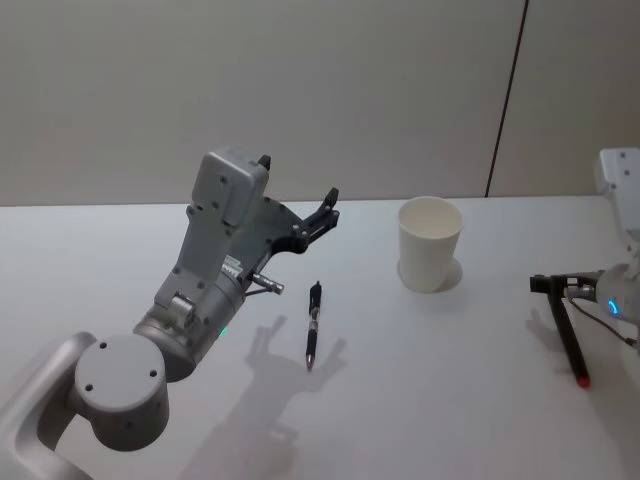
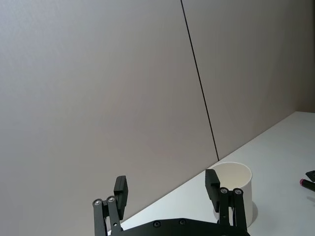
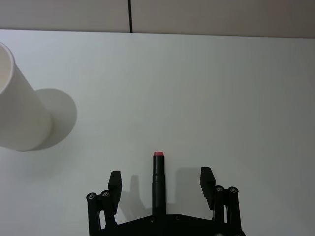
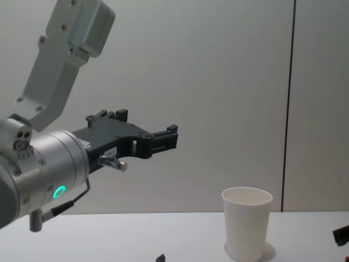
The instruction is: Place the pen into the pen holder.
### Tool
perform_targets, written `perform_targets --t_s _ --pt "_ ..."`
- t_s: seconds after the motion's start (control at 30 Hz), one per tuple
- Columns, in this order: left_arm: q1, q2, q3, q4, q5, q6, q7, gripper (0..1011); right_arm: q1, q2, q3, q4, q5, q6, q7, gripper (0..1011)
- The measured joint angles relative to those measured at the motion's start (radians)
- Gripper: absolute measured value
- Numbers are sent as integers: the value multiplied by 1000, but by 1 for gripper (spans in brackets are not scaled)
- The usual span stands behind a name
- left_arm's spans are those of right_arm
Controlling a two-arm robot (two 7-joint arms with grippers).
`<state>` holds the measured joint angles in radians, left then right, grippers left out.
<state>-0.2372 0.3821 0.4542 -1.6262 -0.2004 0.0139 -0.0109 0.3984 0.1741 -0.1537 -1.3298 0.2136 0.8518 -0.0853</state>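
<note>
The slim black pen with a silvery middle is lying flat on the white table (image 1: 450,410), apart from the plain white paper cup (image 1: 430,245) (the pen holder) standing upright off to its right. The left gripper (image 2: 167,183) is hanging raised above the table just left of the pen, fingers spread and empty, while the right gripper (image 3: 160,178) is sitting low at the table's right side, fingers also apart on either side of a black red-tipped stick (image 1: 568,340). I'm thinking an off-centre pinch could be rolling the flat pen away, or leaving it tilted so it clips and topples the light cup.
</note>
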Motion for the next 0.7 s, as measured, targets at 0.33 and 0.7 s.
perform_targets --t_s 0.33,0.7 --pt "0 0 0 0 0 0 0 1002 57 -18 2 98 -18 5 0 1002" --pt "0 0 0 0 0 0 0 1002 95 -33 5 181 -30 -8 2 1002"
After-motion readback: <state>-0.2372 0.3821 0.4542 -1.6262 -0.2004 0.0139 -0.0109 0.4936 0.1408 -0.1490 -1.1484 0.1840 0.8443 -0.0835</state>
